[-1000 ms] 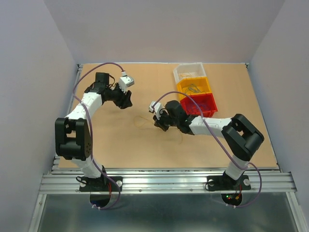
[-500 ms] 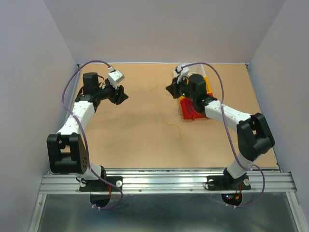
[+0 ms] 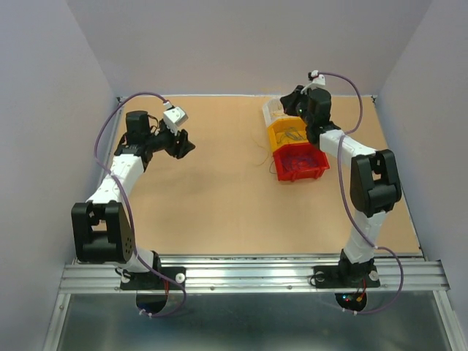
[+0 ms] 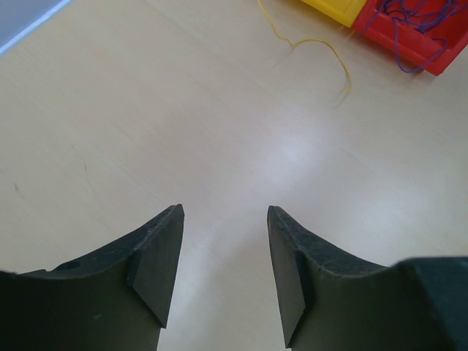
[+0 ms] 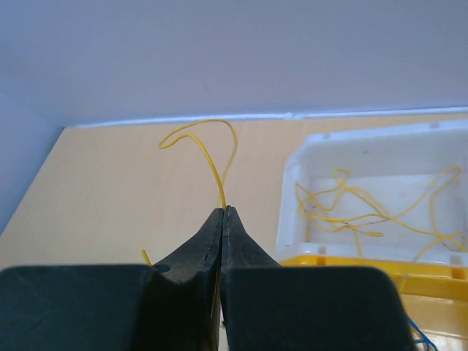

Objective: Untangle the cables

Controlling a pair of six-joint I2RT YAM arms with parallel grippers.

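Note:
My right gripper [image 3: 290, 100] is at the back right, raised beside the white bin [image 3: 272, 110]. It is shut [image 5: 223, 210] on a thin yellow cable [image 5: 214, 150] that loops up past the fingertips. The rest of this cable trails down to the table [image 3: 265, 156] left of the bins and shows in the left wrist view [image 4: 322, 45]. My left gripper [image 3: 183, 144] is open and empty [image 4: 225, 212] over bare table at the back left. Blue-purple cables [image 4: 409, 14] lie in the red bin [image 4: 431, 55]. Yellow cables [image 5: 365, 212] lie in the white bin [image 5: 292, 190].
Three bins stand in a row at the back right: white, yellow [image 3: 276, 136] and red [image 3: 316, 170]. The yellow bin [image 5: 365, 267] holds dark cables. The table's back edge and wall are right behind the white bin.
My right gripper has swung from the middle of the table to the back right, carrying the yellow cable up beside the white bin. My left gripper rose a little, then stayed still.

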